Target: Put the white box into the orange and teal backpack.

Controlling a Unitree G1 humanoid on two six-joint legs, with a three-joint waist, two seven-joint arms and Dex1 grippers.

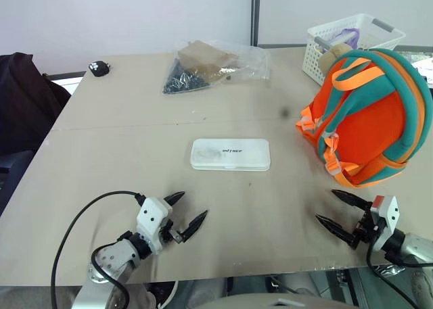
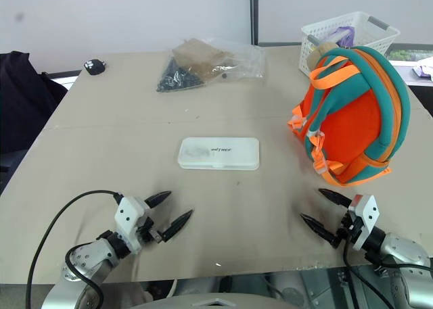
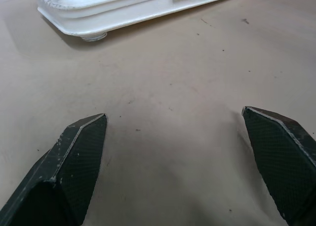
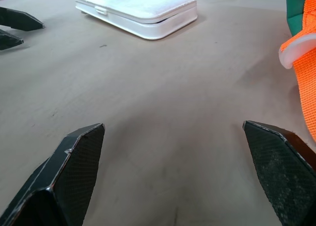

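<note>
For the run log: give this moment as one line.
white box: flat on table, untouched | orange and teal backpack: upright, right of box | left gripper: open, empty | right gripper: open, empty

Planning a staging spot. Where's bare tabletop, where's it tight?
Free: the strip between the white box and both open grippers, left gripper, right gripper; also left of the box. Crowded: far right, orange and teal backpack against the white basket.
</note>
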